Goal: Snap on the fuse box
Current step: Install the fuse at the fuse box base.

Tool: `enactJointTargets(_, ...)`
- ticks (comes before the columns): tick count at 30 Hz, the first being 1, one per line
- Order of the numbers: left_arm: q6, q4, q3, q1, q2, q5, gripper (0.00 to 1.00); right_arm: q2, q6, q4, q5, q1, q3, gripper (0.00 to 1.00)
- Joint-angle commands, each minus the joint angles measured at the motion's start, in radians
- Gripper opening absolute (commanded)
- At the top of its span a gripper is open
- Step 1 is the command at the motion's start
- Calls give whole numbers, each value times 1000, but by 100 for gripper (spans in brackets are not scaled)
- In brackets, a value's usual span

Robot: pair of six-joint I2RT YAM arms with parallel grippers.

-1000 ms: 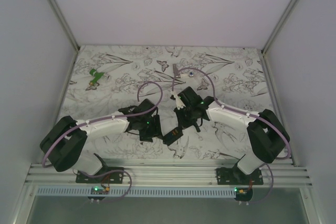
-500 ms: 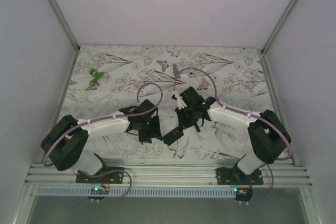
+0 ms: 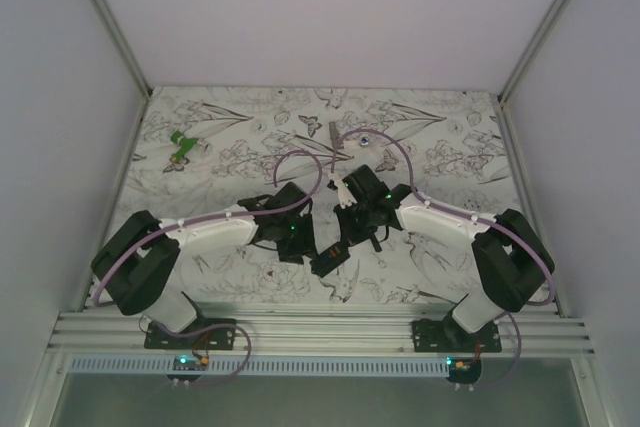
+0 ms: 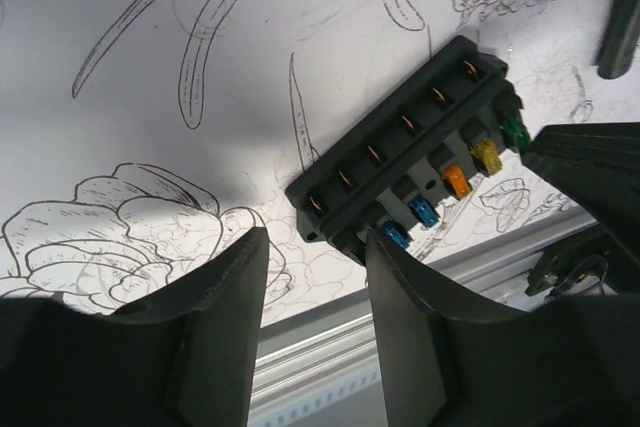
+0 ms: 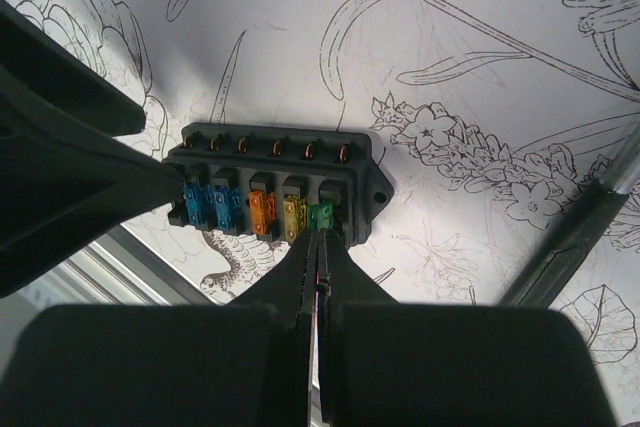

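The fuse box [image 3: 328, 260] is a small black box lying flat on the flower-print table near the front edge. It holds a row of blue, orange, yellow and green fuses [image 5: 265, 209]. My right gripper [image 5: 320, 235] is shut, its tips pressed against the green fuse [image 5: 321, 215] at the box's end. My left gripper [image 4: 315, 252] is open just beside the other end of the fuse box [image 4: 410, 152]. Its right finger [image 4: 415, 307] overlaps the box's near corner, and nothing sits between the jaws. From above, both grippers flank the box, left gripper [image 3: 297, 239] and right gripper [image 3: 350, 235].
A green object [image 3: 182, 147] lies at the back left, and a small grey metal piece [image 3: 331, 131] at the back centre. A dark bar [image 5: 565, 247] lies right of the box. The aluminium rail [image 3: 320, 327] runs along the near edge.
My left arm has swung right, bringing its gripper up to the fuse box, and its jaws have narrowed a little. The right gripper and the box have stayed put.
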Motion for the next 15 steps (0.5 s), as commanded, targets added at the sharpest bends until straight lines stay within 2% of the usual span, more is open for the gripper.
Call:
enactJointTargets(1, -4, -24, -2, -6, 24, 14, 44, 44, -32, -91, 81, -10, -52, 0)
enactJointTargets(7, -9, -24, -15, -6, 8, 2, 41, 46, -37, -94, 82, -10, -49, 0)
enactJointTargets(11, -12, -25, -14, -6, 26, 10, 34, 49, -40, -99, 91, -9, -53, 0)
enactJointTargets(15, -24, -29, -24, -6, 23, 2, 32, 47, -47, -116, 121, -13, -65, 0)
